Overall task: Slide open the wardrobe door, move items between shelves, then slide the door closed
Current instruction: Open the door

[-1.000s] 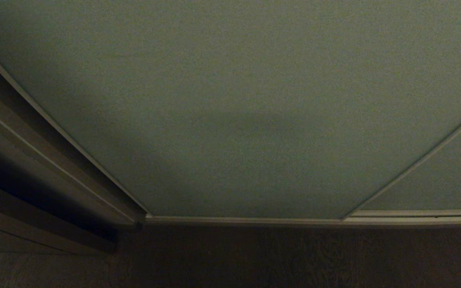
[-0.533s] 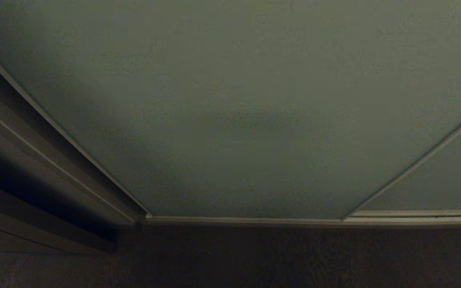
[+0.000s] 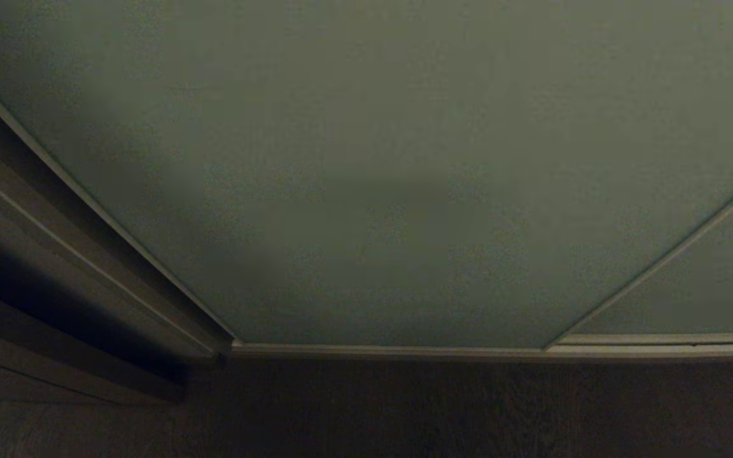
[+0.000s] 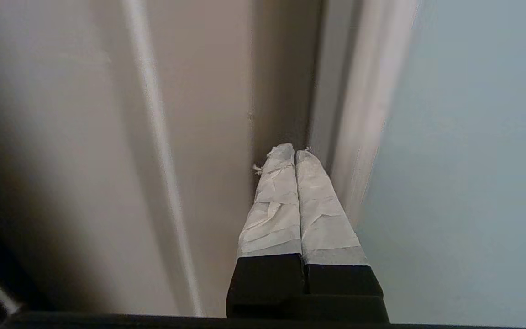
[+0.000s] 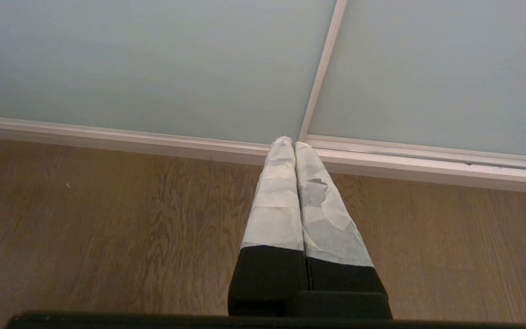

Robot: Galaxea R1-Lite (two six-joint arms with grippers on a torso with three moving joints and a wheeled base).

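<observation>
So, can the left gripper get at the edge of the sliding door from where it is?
Probably yes. The left gripper, shut, points into the dark gap beside the sliding wardrobe door's cream frame, with nothing between them. Whether the tips touch the frame yet, I cannot tell.

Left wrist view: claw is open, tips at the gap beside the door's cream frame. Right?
Not quite. In the left wrist view the left claw is shut, taped fingers pressed together. Its tips do sit at the gap beside the sliding wardrobe door's cream frame.
</observation>
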